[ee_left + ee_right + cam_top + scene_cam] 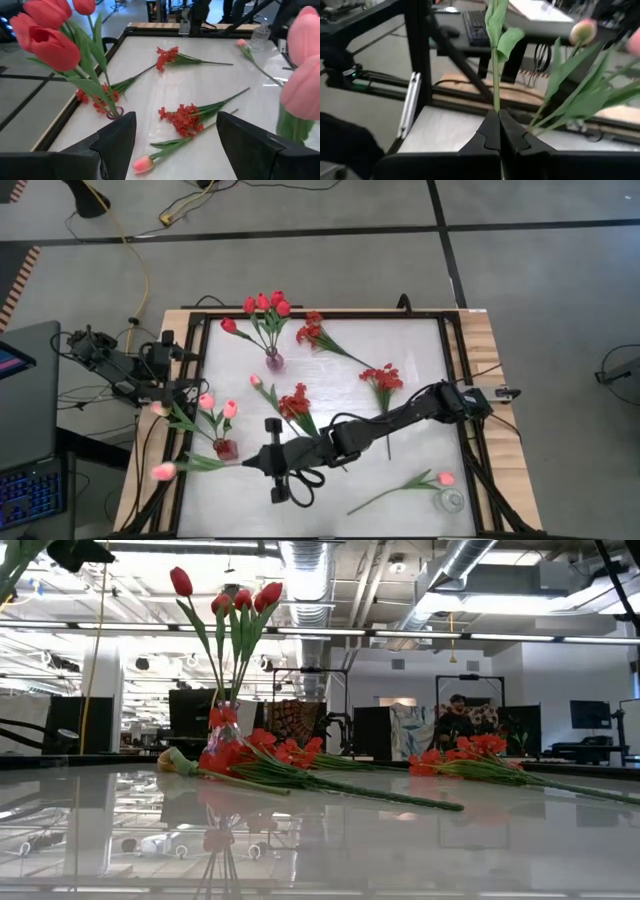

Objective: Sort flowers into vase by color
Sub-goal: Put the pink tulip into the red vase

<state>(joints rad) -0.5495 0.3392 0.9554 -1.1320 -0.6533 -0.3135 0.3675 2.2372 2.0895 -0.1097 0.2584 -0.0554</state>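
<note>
Pink tulip [164,471] low at the table's left edge, bloom past the border, its thin green stem [495,80] pinched between the pressed-together fingers of the right gripper [499,131]. Right arm stretched long and low across the white table [330,490] from its mount at the right side, elbow near the middle, wrist reaching toward the lower left corner. Just beside the held stem, a small red-tinted vase [225,448] carrying more pink tulips [207,402], blooms leaning outward. Farther up the table, a purple-pink tinted vase [273,361] standing upright with red tulips [266,304]. Loose on the surface: three sprays of small red blossoms [295,403], one near the centre, one toward the top, one right of centre; a single pink tulip lying between the two vases; another pink tulip [444,478] flat near the lower right, beside a small clear glass vase [451,500]. Left gripper [175,145] held off the table's left edge, fingers spread wide, gripping nothing, pointed across the table.
</note>
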